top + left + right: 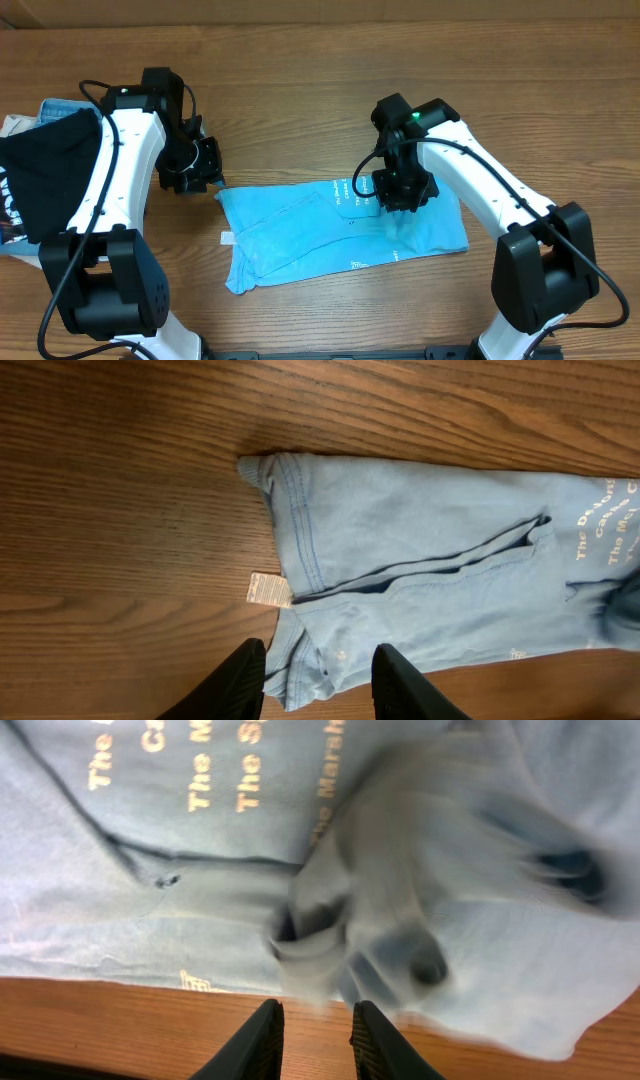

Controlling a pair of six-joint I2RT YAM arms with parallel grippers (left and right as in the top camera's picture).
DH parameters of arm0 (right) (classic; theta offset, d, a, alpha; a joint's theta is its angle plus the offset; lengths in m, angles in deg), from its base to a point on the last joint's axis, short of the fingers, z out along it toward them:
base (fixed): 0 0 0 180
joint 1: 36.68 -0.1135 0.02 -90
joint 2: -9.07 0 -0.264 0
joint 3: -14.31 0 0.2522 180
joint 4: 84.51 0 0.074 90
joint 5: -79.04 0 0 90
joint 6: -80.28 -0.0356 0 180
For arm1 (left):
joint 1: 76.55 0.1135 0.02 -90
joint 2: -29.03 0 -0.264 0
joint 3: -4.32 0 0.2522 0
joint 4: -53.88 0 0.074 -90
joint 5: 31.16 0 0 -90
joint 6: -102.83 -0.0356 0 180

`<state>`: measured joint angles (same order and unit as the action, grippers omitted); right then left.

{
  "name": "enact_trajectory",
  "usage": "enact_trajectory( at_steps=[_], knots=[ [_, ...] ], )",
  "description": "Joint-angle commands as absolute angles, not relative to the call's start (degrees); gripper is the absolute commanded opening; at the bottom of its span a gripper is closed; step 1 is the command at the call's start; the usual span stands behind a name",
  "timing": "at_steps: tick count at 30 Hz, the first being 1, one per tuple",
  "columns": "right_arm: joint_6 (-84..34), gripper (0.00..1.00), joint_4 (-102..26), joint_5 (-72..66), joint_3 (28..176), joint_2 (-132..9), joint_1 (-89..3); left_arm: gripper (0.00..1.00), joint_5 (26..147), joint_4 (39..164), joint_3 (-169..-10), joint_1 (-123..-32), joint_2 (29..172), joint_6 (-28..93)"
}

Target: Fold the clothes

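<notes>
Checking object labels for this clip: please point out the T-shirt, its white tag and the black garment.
T-shirt (pixel 300 235): overhead, mid fabric.
Tag (pixel 268 589): left wrist, its centre.
Black garment (pixel 45 170): overhead, its middle.

open table (pixel 330 90) behind t-shirt (pixel 290 232), black garment (pixel 45 165) crowding left edge

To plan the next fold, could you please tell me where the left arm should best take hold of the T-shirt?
Grip the hem corner at the T-shirt's left end, coming in from the bare table beside it. The stitched hem lies flat with its layers stacked, so one pinch should catch them all, and the left gripper is open nearby.
</notes>
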<state>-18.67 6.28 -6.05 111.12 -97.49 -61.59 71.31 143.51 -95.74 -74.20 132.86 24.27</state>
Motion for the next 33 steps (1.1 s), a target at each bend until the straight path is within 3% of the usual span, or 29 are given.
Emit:
enact_trajectory(
  at_steps=[1, 6, 16, 23, 33],
  knots=[
    [-18.82, 0.26, 6.08, -10.67, 111.64, -97.34, -61.26, 0.38, 72.40, 143.73, -96.77, -73.96, 132.10, 23.12],
    [-28.98, 0.24, 6.57, -23.19, 111.64, -97.34, -58.55, 0.39, 72.38, 143.73, -96.77, -73.96, 132.10, 23.09],
    [-28.85, 0.34, 3.68, -15.13, 110.73, -97.34, -55.97, 0.39, 72.38, 143.84, -96.77, -73.96, 132.10, 23.12],
    [-35.30, 0.30, -2.02, -17.49, 105.61, -97.34, -55.12, 0.39, 72.38, 144.30, -96.77, -73.96, 132.10, 23.12],
    [-33.40, 0.38, -7.07, -15.43, 105.00, -97.34, -54.99, 0.39, 72.38, 144.28, -96.77, -73.96, 132.10, 23.12]
  ],
)
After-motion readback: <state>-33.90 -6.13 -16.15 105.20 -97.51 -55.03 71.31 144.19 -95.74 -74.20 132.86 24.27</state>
